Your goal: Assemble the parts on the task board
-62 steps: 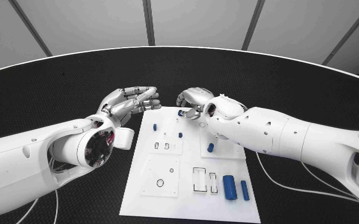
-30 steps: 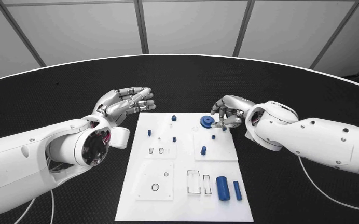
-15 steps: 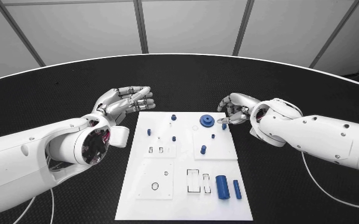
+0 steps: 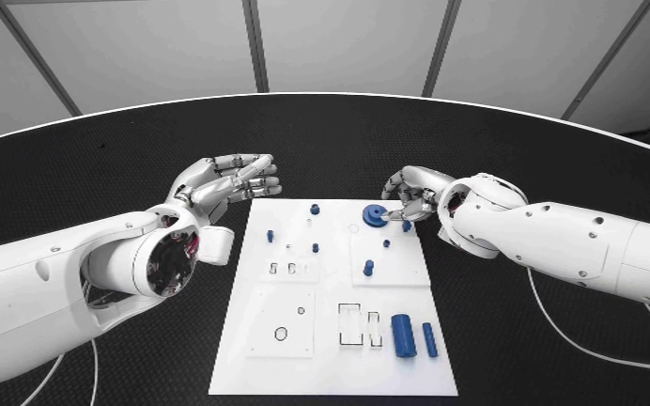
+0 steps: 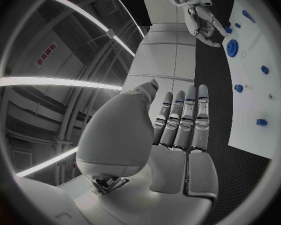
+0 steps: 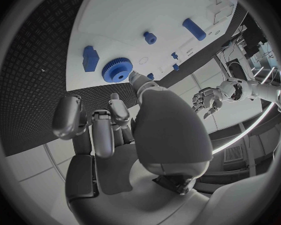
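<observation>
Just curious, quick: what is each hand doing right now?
Left hand: open, holding nothing.
Right hand: fingers curled, at the blue gear; holding nothing.

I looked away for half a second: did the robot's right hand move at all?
Yes. The right hand has slid in toward the blue gear at the white board's far edge; the gap to it has closed.

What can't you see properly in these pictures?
- Head view: whether the right hand touches the blue gear; its own fingers cover the spot.
- Right wrist view: the thumb hides that gap too.
- Head view: the small holes on the task board are too tiny to read.
</observation>
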Robot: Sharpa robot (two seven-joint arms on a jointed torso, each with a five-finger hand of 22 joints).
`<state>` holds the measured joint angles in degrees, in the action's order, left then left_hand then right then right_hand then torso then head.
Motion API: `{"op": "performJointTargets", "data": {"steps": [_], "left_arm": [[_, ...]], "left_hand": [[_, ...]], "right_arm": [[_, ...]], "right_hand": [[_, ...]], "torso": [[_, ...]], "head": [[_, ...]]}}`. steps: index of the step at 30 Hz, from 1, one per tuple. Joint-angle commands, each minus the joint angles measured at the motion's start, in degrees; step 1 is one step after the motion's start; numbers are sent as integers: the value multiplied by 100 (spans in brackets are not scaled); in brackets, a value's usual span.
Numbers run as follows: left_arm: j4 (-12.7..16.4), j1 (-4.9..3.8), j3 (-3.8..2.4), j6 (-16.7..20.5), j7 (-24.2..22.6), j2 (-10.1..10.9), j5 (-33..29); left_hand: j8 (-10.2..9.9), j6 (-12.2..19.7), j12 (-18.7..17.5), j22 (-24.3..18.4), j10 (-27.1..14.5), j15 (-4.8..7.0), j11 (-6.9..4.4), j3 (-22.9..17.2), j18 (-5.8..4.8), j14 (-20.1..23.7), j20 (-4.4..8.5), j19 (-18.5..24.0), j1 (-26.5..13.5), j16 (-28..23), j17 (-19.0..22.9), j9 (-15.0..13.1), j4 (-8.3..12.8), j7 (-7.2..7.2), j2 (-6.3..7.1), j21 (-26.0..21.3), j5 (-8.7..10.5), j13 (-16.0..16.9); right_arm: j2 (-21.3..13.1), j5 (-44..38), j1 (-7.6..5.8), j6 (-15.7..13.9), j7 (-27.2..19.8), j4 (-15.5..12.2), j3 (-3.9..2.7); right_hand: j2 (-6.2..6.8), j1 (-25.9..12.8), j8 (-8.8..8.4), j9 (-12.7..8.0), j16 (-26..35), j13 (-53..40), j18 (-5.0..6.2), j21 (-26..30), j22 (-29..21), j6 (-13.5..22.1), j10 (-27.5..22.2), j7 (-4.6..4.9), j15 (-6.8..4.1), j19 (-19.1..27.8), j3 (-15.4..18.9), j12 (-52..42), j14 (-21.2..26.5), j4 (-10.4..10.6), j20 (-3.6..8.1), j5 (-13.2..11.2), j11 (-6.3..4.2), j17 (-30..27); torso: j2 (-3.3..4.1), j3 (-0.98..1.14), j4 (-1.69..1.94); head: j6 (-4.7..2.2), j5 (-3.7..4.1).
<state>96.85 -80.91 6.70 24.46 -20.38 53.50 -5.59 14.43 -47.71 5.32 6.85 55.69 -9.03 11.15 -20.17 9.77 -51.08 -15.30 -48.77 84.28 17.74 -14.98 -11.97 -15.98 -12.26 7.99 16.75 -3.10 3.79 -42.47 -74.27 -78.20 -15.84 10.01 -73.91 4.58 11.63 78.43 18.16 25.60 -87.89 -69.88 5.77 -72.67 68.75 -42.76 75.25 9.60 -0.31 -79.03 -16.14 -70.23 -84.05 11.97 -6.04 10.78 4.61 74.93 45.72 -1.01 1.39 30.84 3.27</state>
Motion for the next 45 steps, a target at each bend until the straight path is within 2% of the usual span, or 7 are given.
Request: {"op": "performJointTargets", "data": {"steps": [1,16,21,28,45], "left_arm": [[4,0,0,1,0,0,0],[26,0,0,1,1,4,0],[34,0,-1,4,1,13,0],[44,-1,-1,4,2,18,0],[55,-1,-1,1,7,30,0]], "left_hand": [[-21,9,-34,-5,12,-5,21,-3,70,49,-31,-4,-17,-20,-5,8,-6,-197,44,5,24,-1],[-21,9,-34,-5,12,-5,21,-3,70,49,-31,-4,-17,-20,-5,8,-6,-197,44,5,24,-1],[-22,9,-42,-8,15,-5,20,-2,71,50,-32,-3,-15,-24,-10,9,-5,-197,46,5,24,-1],[-22,9,-42,-8,15,-5,20,-2,71,50,-32,-3,-15,-24,-10,9,-5,-197,46,5,24,-1],[-25,12,-51,-11,15,-5,21,0,71,53,-33,-2,-14,-29,-14,11,-5,-198,48,4,24,-1]], "right_arm": [[65,0,0,20,-7,58,1],[318,1,2,138,-26,313,4],[372,1,2,198,-26,379,8],[424,1,3,219,-37,470,12],[487,1,5,370,-40,548,23]], "right_hand": [[-2,67,36,6,-29,-23,-99,-36,15,46,42,-1,50,-47,7,-39,-500,38,0,32,-6,1039],[-35,112,60,7,-58,-172,-112,-93,95,45,106,6,59,-76,-44,-202,-513,43,-9,46,2,1103],[-40,120,66,8,-64,-220,-113,-98,103,41,135,7,61,-78,-57,-252,-515,41,-10,50,3,1117],[-43,133,70,7,-68,-226,-112,-94,101,42,129,9,62,-75,-75,-261,-517,36,-12,57,5,1127],[-52,162,84,7,-72,-269,-113,-101,115,28,140,11,65,-74,-122,-309,-518,19,-16,75,7,1133]], "torso": [[-6,2,-5],[7,10,8],[1,6,-1],[2,11,-4],[-3,17,-10]], "head": [[21,-5],[42,-23],[69,-42],[80,-54],[128,-80]]}}
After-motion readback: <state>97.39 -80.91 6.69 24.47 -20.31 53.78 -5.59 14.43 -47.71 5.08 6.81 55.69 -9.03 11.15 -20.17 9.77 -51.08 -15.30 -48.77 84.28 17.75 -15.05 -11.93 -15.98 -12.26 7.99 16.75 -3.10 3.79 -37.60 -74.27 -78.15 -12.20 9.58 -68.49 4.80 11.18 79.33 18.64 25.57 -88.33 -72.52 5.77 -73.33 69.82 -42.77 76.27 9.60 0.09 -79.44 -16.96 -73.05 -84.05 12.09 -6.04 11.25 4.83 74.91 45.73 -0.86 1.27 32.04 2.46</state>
